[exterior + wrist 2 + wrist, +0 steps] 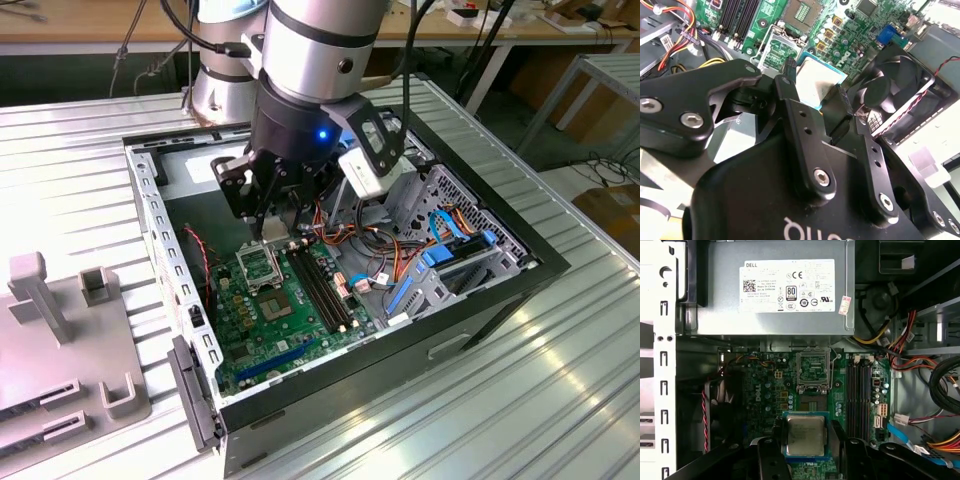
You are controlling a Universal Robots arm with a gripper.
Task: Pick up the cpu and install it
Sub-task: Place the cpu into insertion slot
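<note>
While hovering over the motherboard [765,390], the gripper [812,90] is pinching the cpu [805,435] by two opposite edges.
It is carrying the chip flat, metal top up, near the open socket [814,371]. The chip is looking light, stiff and slick-topped, probably fragile underneath, so edge-gripping is seeming the safe hold.

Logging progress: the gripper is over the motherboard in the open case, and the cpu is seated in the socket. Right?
No: the cpu is not in the socket, which is empty; the gripper is shut on it, as the first wrist view shows. The gripper is over the motherboard in the open case.
</note>
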